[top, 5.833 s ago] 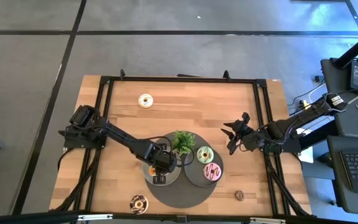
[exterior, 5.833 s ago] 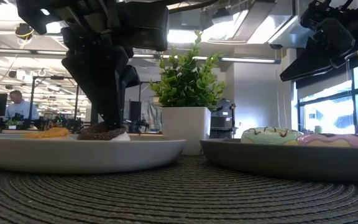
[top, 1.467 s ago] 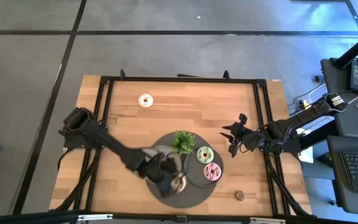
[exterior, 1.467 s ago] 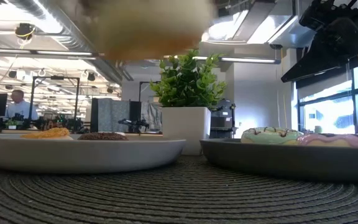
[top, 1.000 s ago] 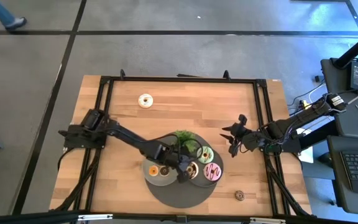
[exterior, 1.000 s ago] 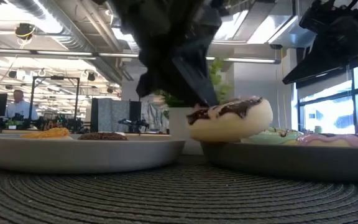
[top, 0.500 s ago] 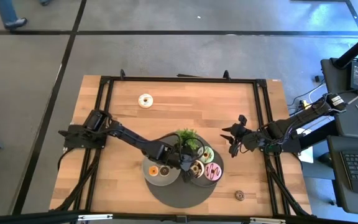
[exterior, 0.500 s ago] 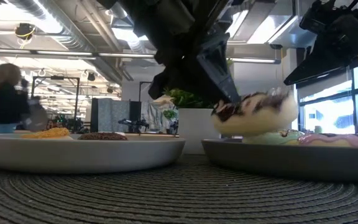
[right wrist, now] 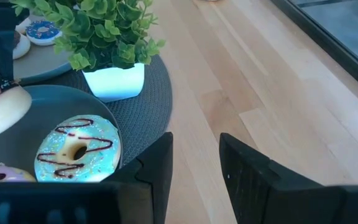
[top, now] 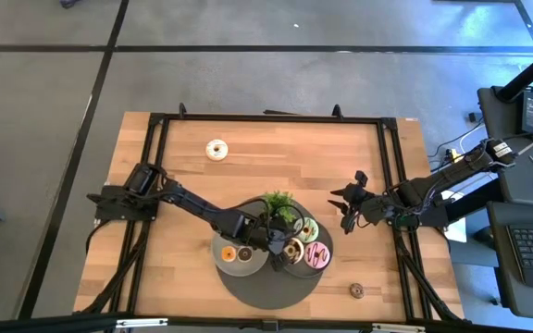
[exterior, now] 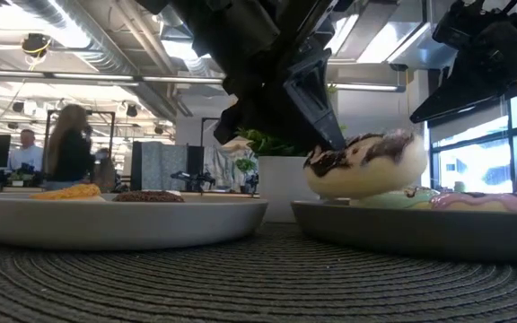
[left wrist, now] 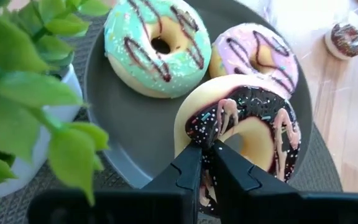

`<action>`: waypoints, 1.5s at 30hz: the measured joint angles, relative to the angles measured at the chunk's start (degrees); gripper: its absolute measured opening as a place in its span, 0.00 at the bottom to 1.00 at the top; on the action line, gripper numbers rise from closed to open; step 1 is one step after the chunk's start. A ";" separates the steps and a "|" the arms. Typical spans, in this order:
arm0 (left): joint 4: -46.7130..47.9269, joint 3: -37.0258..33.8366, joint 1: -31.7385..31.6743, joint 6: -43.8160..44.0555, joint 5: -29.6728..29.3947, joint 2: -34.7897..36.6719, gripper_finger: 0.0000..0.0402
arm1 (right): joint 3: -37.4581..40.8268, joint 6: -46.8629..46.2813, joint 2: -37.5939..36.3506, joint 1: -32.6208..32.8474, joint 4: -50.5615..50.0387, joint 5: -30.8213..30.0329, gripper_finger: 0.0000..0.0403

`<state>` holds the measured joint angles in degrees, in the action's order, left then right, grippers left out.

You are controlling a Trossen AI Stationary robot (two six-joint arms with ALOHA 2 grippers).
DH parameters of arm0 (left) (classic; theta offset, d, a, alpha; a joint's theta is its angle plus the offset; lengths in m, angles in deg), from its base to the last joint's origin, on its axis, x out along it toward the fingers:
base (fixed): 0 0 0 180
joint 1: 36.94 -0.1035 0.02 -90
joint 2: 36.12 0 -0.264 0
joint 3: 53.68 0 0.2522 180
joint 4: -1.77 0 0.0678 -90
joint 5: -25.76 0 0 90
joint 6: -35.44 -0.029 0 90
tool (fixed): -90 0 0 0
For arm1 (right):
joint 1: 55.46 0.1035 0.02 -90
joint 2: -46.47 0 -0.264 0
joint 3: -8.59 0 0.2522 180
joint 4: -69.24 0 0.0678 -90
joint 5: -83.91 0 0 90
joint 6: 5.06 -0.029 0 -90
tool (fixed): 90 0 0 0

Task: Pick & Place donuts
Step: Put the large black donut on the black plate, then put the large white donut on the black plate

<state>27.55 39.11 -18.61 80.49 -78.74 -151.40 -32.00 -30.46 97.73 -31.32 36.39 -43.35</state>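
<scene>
A chocolate-iced donut (top: pixel 293 250) (left wrist: pixel 247 124) with pink drizzle sits in my shut left gripper (top: pixel 281 252) (left wrist: pixel 207 152) over the right grey plate (top: pixel 294 267) (left wrist: pixel 123 124). A green-iced donut (top: pixel 306 229) (left wrist: pixel 157 37) and a pink-iced donut (top: pixel 318 254) (left wrist: pixel 260 53) lie flat on that plate. Orange (top: pixel 229 253) and brown (top: pixel 244 253) minis lie on the left plate (top: pixel 234 268). A white donut (top: pixel 216 149) and a brown mini (top: pixel 356 290) lie on bare wood. My right gripper (top: pixel 348 208) (right wrist: pixel 194 162) hovers open, right of the plates. My left gripper pinches the chocolate donut by its rim (left wrist: pixel 197 134) on the side toward the left plate, between the two fingers. The fingers slant down from the table's left (exterior: pixel 317 135). The donut is tilted (exterior: pixel 366 166) over the right plate; whether its underside touches, I cannot tell.
A small leafy plant in a white pot (top: pixel 274 211) (right wrist: pixel 114 81) stands on the round woven mat (top: pixel 266 291) just behind the two plates, close to my left arm. Bare wood lies toward the far edge and to the right of the mat.
My left gripper has carried the chocolate donut toward the table's right, from the bare wood at the near left to over the rim of the right plate. The donut has tipped a little, its free end rising. A person has walked through the room behind.
</scene>
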 joint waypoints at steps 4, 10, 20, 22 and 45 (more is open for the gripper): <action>-0.22 0.00 0.00 -0.26 -0.02 0.00 0.06 | 0.02 -0.01 -0.02 0.00 -0.01 0.00 0.33; -0.69 0.00 0.00 -0.26 -1.31 0.00 0.08 | 0.00 -0.02 0.00 0.00 -0.02 0.00 0.33; -0.76 0.00 0.00 -1.70 1.49 0.00 0.13 | 0.00 -0.02 0.00 0.00 -0.02 0.00 0.33; -0.74 0.00 0.00 -1.72 1.60 0.00 0.15 | 0.00 -0.02 0.00 0.00 -0.02 0.00 0.33; -0.35 -0.03 -0.11 -2.36 2.59 0.69 0.33 | 0.00 0.00 -0.01 -0.01 -0.02 0.00 0.33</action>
<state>27.20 39.08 -18.72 78.13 -76.16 -150.72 -32.00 -30.46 97.72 -31.33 36.37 -43.35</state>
